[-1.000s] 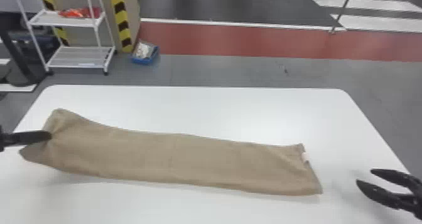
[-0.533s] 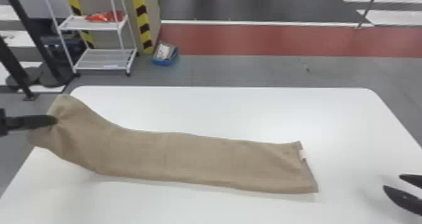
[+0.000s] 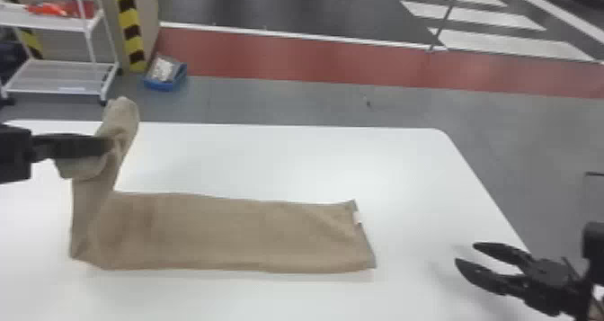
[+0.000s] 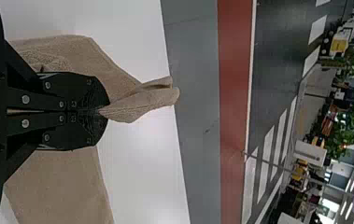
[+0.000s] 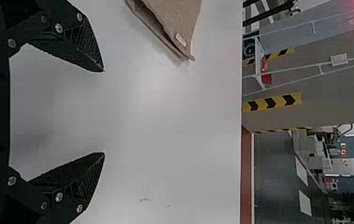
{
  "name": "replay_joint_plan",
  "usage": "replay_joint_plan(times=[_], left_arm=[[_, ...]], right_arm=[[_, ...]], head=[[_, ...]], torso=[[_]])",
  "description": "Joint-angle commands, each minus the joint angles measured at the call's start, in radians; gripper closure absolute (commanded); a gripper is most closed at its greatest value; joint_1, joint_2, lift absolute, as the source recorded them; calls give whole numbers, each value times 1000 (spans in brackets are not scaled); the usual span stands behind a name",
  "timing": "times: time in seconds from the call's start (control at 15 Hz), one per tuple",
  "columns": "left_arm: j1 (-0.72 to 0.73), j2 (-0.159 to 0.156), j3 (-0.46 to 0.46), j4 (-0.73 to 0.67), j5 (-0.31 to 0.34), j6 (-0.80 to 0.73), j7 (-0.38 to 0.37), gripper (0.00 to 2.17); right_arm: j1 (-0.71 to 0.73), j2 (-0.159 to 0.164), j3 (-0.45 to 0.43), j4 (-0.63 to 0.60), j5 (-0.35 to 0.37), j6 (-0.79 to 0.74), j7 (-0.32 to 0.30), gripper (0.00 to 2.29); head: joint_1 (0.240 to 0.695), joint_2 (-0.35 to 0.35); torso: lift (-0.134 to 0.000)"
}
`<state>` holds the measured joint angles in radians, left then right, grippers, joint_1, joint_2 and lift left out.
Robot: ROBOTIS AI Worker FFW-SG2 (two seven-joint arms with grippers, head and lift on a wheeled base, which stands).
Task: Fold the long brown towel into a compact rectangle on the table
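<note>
On table (image 3: 404,171), towel (image 3: 224,230) (left edge raised).

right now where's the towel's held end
In the head view, the towel's held end is up on the left, pinched in the left gripper, above the table.

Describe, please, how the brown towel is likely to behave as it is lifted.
The brown towel looks floppy: its raised end creases and droops at the left gripper. It probably isn't slippery, as its surface looks coarsely textured. The rest would likely trail limply, since most of it lies flat.
</note>
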<state>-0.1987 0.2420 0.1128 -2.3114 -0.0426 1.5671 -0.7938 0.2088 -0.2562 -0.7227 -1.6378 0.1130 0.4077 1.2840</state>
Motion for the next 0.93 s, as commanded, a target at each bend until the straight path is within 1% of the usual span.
replay_joint_plan(times=[0.0, 0.13, 0.2, 0.27, 0.33, 0.4, 0.47, 0.6, 0.67, 0.73, 0.8, 0.87], left_arm=[[5, -41, -111, -46, -46, 4, -7, 1902], [10, -70, -197, -76, -106, 4, -7, 1902], [12, -83, -232, -85, -125, 4, -8, 1889], [13, -89, -259, -95, -128, 4, -10, 1642], [22, -90, -300, -112, -138, 4, -12, 866], [38, -90, -341, -131, -166, 4, -13, -2], [50, -93, -371, -145, -180, 4, -12, -2], [62, -115, -438, -148, -203, 4, 7, 29], [65, -127, -456, -145, -204, 4, 28, 29], [64, -144, -473, -137, -206, 4, 34, 29], [62, -153, -476, -131, -206, 4, 41, 29], [59, -156, -478, -129, -206, 4, 47, 29]], right_arm=[[4, 0, -12, -5, -7, 0, 0, 286], [4, -2, -24, -8, -10, 3, 2, 286], [4, 0, -24, -10, -10, 3, 2, 286], [4, 0, -23, -10, -10, 6, 2, 286], [4, 0, -23, -10, -10, 6, 2, 286], [4, 0, -21, -10, -9, 3, 2, 286], [4, 0, -20, -10, -9, 3, 2, 286], [1, 0, -17, -10, -9, 3, 0, 286], [1, 0, -15, -11, -9, 6, 2, 286], [1, 2, -15, -14, -9, 12, 2, 286], [1, 3, -17, -34, -12, 24, 2, 286], [3, 8, -17, -56, -30, 52, 3, 286]], head=[[695, -289], [695, -341], [695, -350], [695, -350], [695, -350], [695, -350], [695, -350], [695, -350], [695, -350], [695, -350], [695, -350], [695, -350]], torso=[[-124], [-124], [-124], [-124], [-124], [-124], [-124], [-124], [-124], [-124], [-124], [-124]])
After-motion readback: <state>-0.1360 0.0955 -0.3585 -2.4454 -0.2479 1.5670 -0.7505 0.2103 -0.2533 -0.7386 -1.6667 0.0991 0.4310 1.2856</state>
